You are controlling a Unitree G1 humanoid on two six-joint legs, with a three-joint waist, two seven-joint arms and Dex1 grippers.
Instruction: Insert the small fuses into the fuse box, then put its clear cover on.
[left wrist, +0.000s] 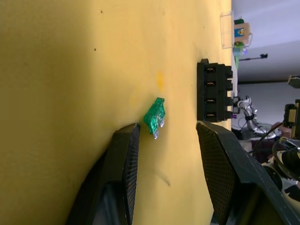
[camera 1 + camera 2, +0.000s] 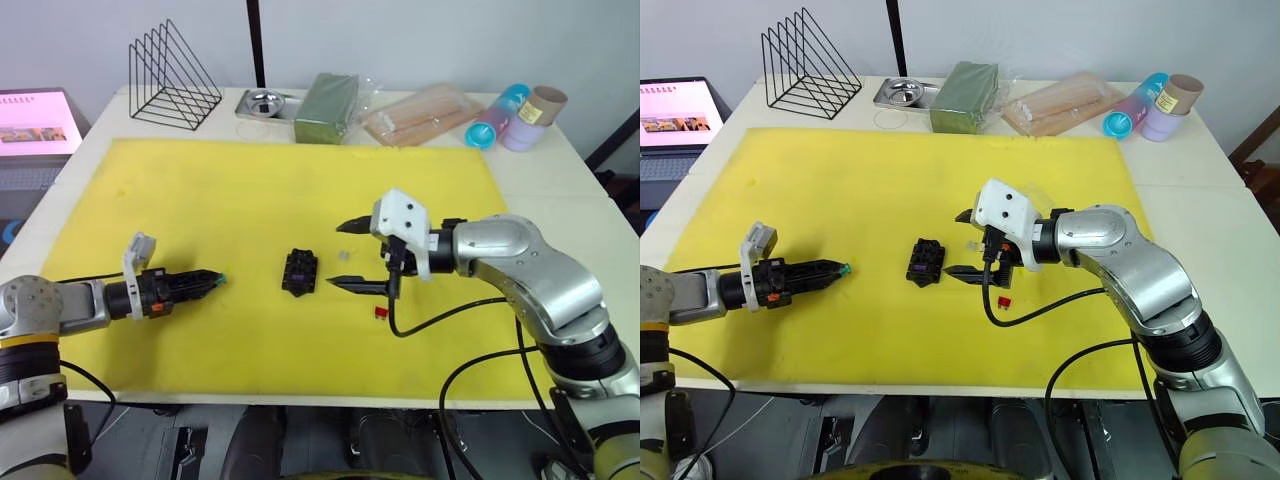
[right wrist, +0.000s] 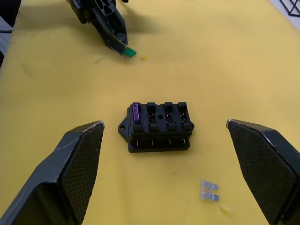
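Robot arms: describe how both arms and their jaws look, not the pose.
Both arms are silver-grey metal with black joints. The right gripper has a white housing, black jaws and a loose black cable. The left gripper has a black body with orange marks and a small white block. The jaws' inner faces are cross-hatched.

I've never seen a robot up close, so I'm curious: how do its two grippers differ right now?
The right gripper is spread wide open, pointing at the fuse box; the left gripper stands only partly open. The left gripper has the green fuse at its fingertips, lying on the yellow mat; the right gripper has nothing between its fingers. Both have two black fingers, but the left hangs low over the mat and the right is higher.
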